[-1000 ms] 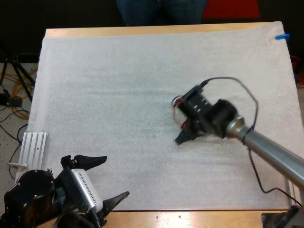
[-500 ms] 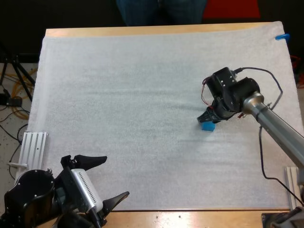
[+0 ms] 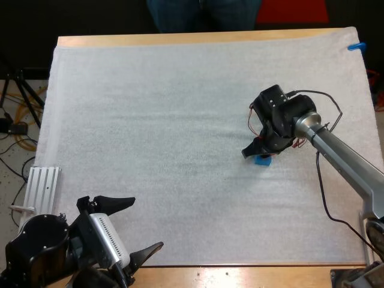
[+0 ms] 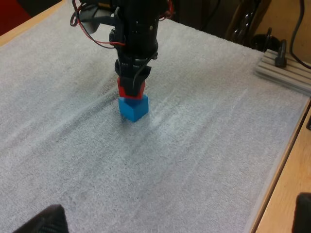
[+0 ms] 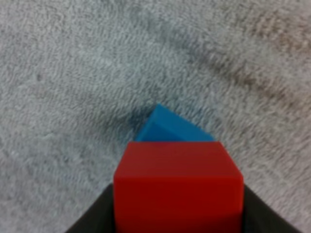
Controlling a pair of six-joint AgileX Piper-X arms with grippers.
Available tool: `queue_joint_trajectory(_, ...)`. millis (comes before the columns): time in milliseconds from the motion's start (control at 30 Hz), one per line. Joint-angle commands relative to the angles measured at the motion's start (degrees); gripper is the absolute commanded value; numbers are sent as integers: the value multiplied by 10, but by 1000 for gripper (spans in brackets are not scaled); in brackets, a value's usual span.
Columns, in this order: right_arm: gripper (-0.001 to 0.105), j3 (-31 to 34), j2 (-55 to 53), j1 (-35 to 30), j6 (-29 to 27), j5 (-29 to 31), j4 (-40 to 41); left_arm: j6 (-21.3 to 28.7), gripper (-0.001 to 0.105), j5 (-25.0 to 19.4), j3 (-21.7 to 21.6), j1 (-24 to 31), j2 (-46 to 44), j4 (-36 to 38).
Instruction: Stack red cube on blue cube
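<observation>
My wooden surface (image 3: 180, 39) carries the white mat (image 3: 150, 120) almost edge to edge. At 12 o'clock, beyond the far side, I see a person's legs (image 3: 204, 12). My left claw (image 3: 133, 228) is at 7 o'clock, fingers spread wide and clear of everything. My right claw (image 3: 255, 151) is toward 3 o'clock from the mat's centre, grasping the red cube (image 4: 130, 88) from both sides. The red cube is directly over the blue cube (image 4: 134, 108), which rests on the mat. I cannot tell whether the two touch.
</observation>
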Motion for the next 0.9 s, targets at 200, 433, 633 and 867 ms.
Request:
queue_joint_trajectory(200,23,-5,14,0,6,-9,-3,3,87,3,-5,-2,0,4)
queue_joint_trajectory(433,24,-5,13,0,11,-9,-10,3,87,3,-5,-2,0,4)
queue_joint_trajectory(633,64,-5,13,0,11,-14,-12,3,87,3,-5,-2,0,4)
queue_joint_trajectory(867,71,-5,-2,0,11,-14,-12,3,87,3,-5,-2,0,4)
